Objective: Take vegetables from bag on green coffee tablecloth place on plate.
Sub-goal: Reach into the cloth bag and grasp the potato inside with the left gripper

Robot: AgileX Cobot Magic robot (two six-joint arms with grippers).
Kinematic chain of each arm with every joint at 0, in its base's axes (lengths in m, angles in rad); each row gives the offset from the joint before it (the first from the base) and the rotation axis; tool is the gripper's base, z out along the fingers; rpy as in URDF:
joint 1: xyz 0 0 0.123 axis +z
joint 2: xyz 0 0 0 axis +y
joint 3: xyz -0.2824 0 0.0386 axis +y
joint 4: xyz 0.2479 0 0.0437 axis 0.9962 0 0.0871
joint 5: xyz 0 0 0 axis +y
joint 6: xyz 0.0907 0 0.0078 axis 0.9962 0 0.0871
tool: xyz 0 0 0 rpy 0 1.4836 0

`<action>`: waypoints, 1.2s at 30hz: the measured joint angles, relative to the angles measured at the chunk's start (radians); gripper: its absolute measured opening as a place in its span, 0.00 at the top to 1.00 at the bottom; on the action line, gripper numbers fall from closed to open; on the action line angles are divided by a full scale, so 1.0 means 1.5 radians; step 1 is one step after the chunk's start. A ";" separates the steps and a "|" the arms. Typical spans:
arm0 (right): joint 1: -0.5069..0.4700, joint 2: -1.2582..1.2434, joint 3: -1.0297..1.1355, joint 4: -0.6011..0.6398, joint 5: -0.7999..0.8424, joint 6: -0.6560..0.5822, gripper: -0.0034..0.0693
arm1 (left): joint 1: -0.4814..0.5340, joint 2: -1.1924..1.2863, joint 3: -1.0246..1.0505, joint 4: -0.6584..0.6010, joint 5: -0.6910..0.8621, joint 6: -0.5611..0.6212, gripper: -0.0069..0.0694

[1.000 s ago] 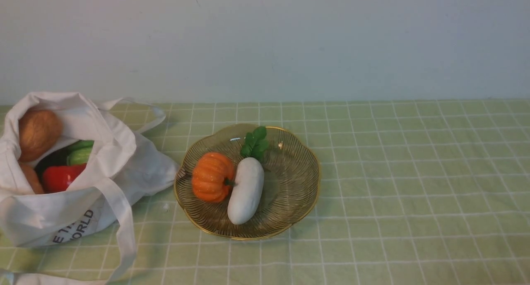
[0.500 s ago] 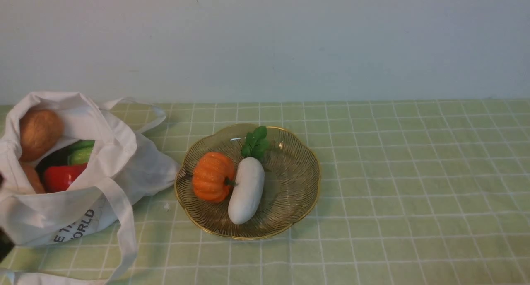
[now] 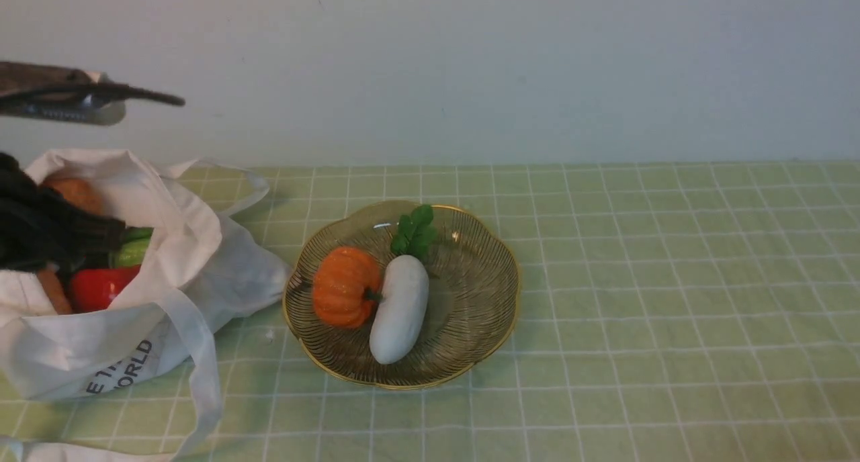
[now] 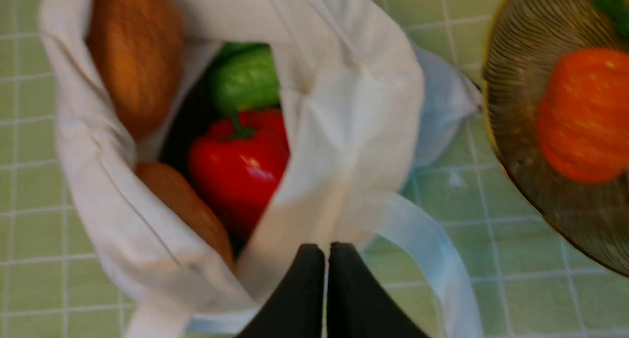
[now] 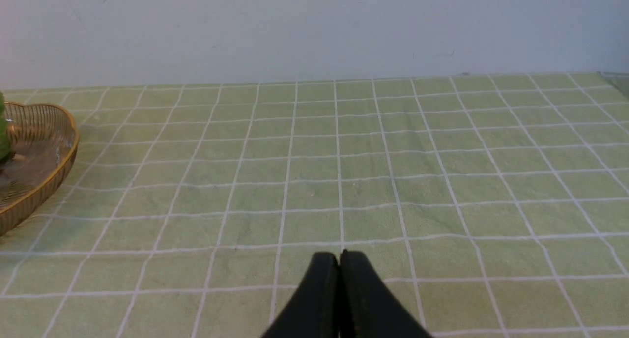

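Observation:
The white bag (image 3: 175, 260) lies open at the left on the green tablecloth (image 3: 672, 281). Inside it are a brown potato (image 4: 135, 53), an orange-brown lump (image 4: 182, 205), a red pepper (image 4: 236, 166) and a green piece (image 4: 243, 77). The gold wire plate (image 3: 470, 267) holds an orange pumpkin (image 3: 345, 286) and a white radish (image 3: 400, 309) with green leaves. My left gripper (image 4: 327, 249) is shut and empty above the bag's near rim. In the front view (image 3: 117, 230) it partly covers the potato (image 3: 77, 190). My right gripper (image 5: 339, 257) is shut and empty over bare cloth, right of the plate (image 5: 44, 131).
The bag's long strap (image 3: 205, 381) trails over the cloth toward the front edge. A pale wall (image 3: 470, 66) stands behind the table. A grey-brown part of the left arm (image 3: 67, 96) juts in at the upper left.
My left arm has come into the front view from the left and now hangs over the bag's mouth, hiding part of the potato. The bag, plate and vegetables have not moved.

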 joint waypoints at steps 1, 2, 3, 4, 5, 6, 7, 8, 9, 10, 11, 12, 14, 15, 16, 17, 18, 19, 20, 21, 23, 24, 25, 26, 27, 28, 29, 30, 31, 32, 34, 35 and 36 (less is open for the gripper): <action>0.000 0.000 0.000 0.000 0.000 0.000 0.97 | 0.002 0.027 -0.020 0.015 0.008 -0.009 0.92; 0.000 0.000 0.000 0.000 0.000 0.000 0.97 | 0.008 0.061 -0.055 0.031 0.019 -0.019 0.92; 0.000 0.000 0.000 0.000 0.000 0.000 0.97 | 0.011 0.067 -0.060 0.035 0.021 -0.020 0.92; 0.000 0.000 0.000 0.000 0.000 0.000 0.97 | 0.024 0.114 -0.100 0.042 0.040 -0.025 0.92; 0.000 0.000 0.000 0.000 0.000 0.000 0.97 | 0.034 0.142 -0.122 0.042 0.048 -0.027 0.91; 0.000 0.000 0.000 0.000 0.000 0.000 0.97 | 0.038 0.154 -0.131 0.042 0.051 -0.027 0.91; 0.000 0.000 0.000 0.000 0.000 0.000 0.97 | 0.048 0.189 -0.157 0.044 0.060 -0.027 0.91; 0.000 0.000 0.000 0.000 0.000 0.000 0.97 | 0.054 0.212 -0.173 0.049 0.062 -0.024 0.91; 0.000 0.000 0.000 0.000 0.000 0.000 0.97 | 0.057 0.232 -0.186 0.055 0.062 -0.018 0.91; 0.000 0.000 0.000 0.000 0.000 0.000 0.97 | 0.058 0.247 -0.196 0.061 0.062 -0.014 0.91; 0.000 0.000 0.000 0.000 0.000 0.000 0.97 | 0.058 0.254 -0.200 0.064 0.062 -0.013 0.91; 0.000 0.000 0.000 0.000 0.000 0.000 0.97 | 0.058 0.279 -0.213 0.081 0.056 -0.003 0.91; 0.000 0.000 0.000 0.000 0.000 0.000 0.97 | 0.058 0.296 -0.219 0.097 0.044 0.000 0.91; 0.000 0.000 0.000 0.000 0.000 0.000 0.97 | 0.058 0.305 -0.220 0.110 0.031 0.000 0.90; 0.000 0.000 0.000 0.000 0.000 0.000 0.97 | 0.058 0.307 -0.221 0.115 0.026 0.000 0.90; 0.000 0.000 0.000 0.000 0.000 0.000 0.97 | 0.058 0.316 -0.221 0.135 0.010 0.000 0.86; 0.000 0.000 0.000 0.000 0.000 0.000 0.97 | 0.058 0.320 -0.221 0.144 0.000 0.000 0.84; 0.000 0.000 0.000 0.000 0.000 0.000 0.97 | 0.058 0.326 -0.221 0.155 -0.010 0.000 0.80; 0.000 0.000 0.000 0.000 0.000 0.000 0.97 | 0.058 0.329 -0.221 0.161 -0.015 0.000 0.78; 0.000 0.000 0.000 0.000 0.000 0.000 0.97 | 0.058 0.337 -0.221 0.169 -0.026 0.000 0.71; 0.000 0.000 0.000 0.000 0.000 0.000 0.97 | 0.058 0.344 -0.221 0.174 -0.033 0.000 0.65; 0.000 0.000 0.000 0.000 0.000 0.000 0.97 | 0.058 0.351 -0.221 0.178 -0.034 0.000 0.57; 0.000 0.000 0.000 0.000 0.000 0.000 0.97 | 0.058 0.356 -0.221 0.180 -0.034 0.000 0.51; 0.000 0.000 0.000 0.000 0.000 0.000 0.97 | 0.058 0.362 -0.221 0.180 -0.035 0.000 0.44; 0.000 0.000 0.000 0.000 0.000 0.000 0.97 | 0.058 0.363 -0.221 0.180 -0.035 0.000 0.42; 0.000 0.000 0.000 0.000 0.000 0.000 0.97 | 0.058 0.369 -0.221 0.184 -0.036 0.000 0.35; 0.000 0.000 0.000 0.000 0.000 0.000 0.97 | 0.058 0.373 -0.221 0.187 -0.036 0.000 0.30; 0.000 0.000 0.000 0.000 0.000 0.000 0.97 | 0.058 0.377 -0.221 0.191 -0.038 0.000 0.26; 0.000 0.000 0.000 0.000 0.000 0.000 0.97 | 0.058 0.380 -0.221 0.197 -0.039 0.000 0.23; 0.000 0.000 0.000 0.000 0.000 0.000 0.97 | 0.058 0.385 -0.221 0.211 -0.043 0.000 0.19; 0.000 0.000 0.000 0.000 0.000 0.000 0.97 | 0.058 0.390 -0.221 0.230 -0.048 0.000 0.15; 0.000 0.000 0.000 0.000 0.000 0.000 0.97 | 0.058 0.394 -0.221 0.255 -0.049 -0.003 0.13; 0.000 0.000 0.000 0.000 0.000 0.000 0.97 | 0.058 0.395 -0.221 0.258 -0.049 -0.004 0.12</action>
